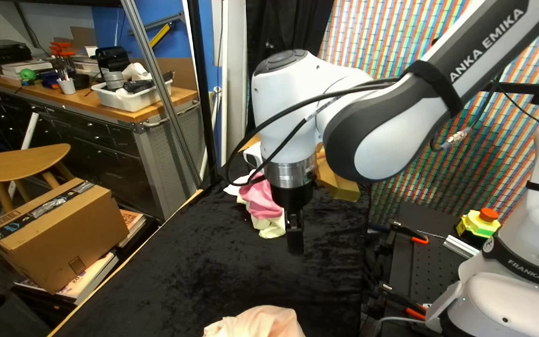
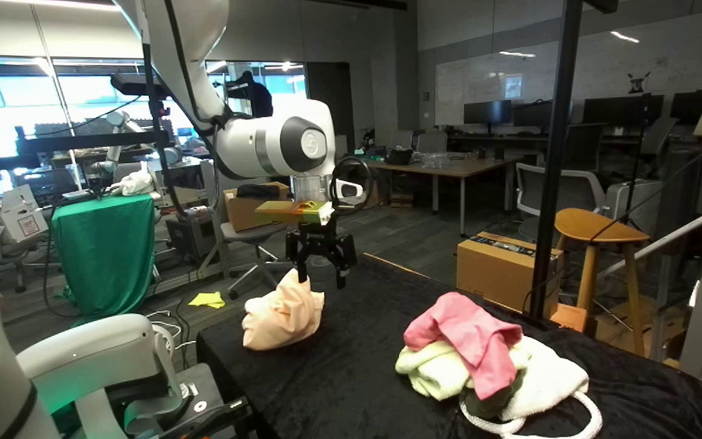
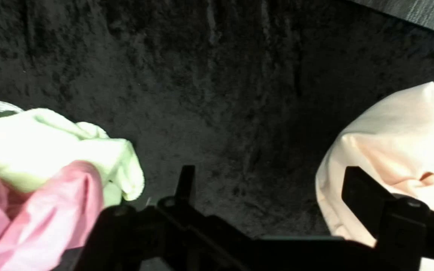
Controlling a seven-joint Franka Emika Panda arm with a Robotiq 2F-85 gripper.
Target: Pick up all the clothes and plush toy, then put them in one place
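Observation:
A peach cloth [image 2: 284,314] lies crumpled on the black-covered table; it also shows in the wrist view [image 3: 398,131] and at the bottom edge in an exterior view [image 1: 255,323]. A pile apart from it holds a pink cloth [image 2: 467,338] on top of a pale green cloth [image 2: 436,369], beside a white fuzzy item [image 2: 549,378] with a rope loop. No plush toy can be made out for certain. My gripper [image 2: 322,281] is open and empty above the table, between pile and peach cloth. In the wrist view [image 3: 271,173], its right finger overlaps the peach cloth.
The black table cover [image 1: 194,276] spans the work area, with a wooden edge [image 1: 120,262] along one side. A black post [image 2: 552,164] stands at that edge. A cardboard box [image 1: 54,229] and a stool [image 1: 21,161] stand beyond it. My own arm's base stands alongside.

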